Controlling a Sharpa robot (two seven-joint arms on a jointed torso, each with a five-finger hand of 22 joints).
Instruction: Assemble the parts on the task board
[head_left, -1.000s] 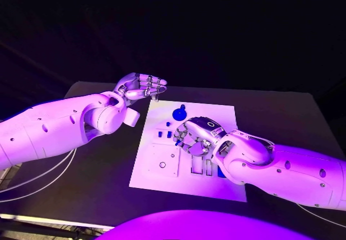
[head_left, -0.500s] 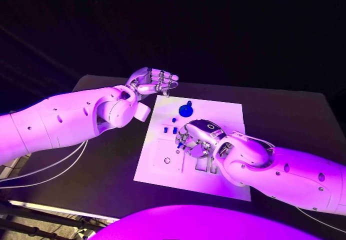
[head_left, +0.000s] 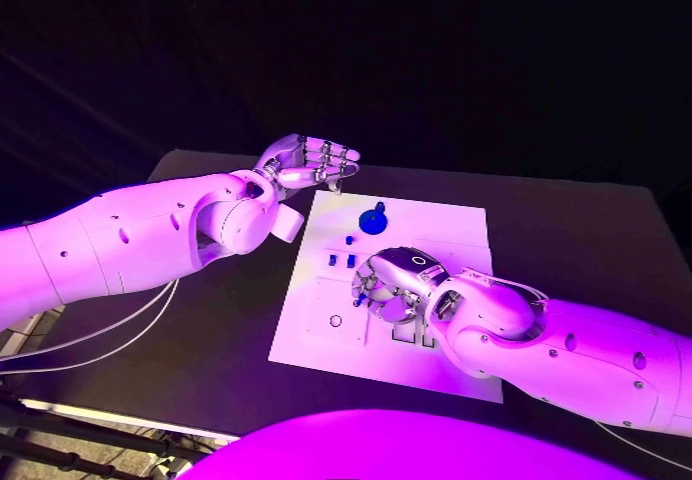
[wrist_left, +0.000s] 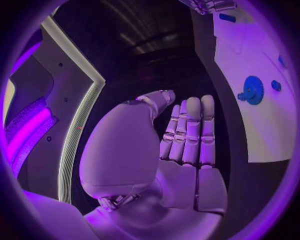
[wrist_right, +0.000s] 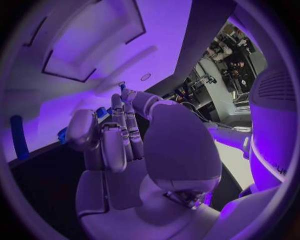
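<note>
The board (head_left: 433, 225) lies in the middle of the head view, a white plate on the black table (head_left: 577, 230). The right hand (head_left: 392, 288) is low over the centre of the board, fingers curled down near the small blue pieces (head_left: 340, 259). In the right wrist view the fingers (wrist_right: 122, 127) are bent together and a small blue piece (wrist_right: 102, 112) shows just beside them, but I cannot tell if it is held or only lies behind them.

The left hand (head_left: 309, 160) hangs above the upper left corner of the board, fingers part open with nothing visible inside; the left wrist view shows them mostly straight. A round blue part (head_left: 372, 219) sits in the upper part of the board, apart from both hands.

I judge the step in hand is placing or picking one small piece with the right hand. The next move calls for fine alignment over a slot.
</note>
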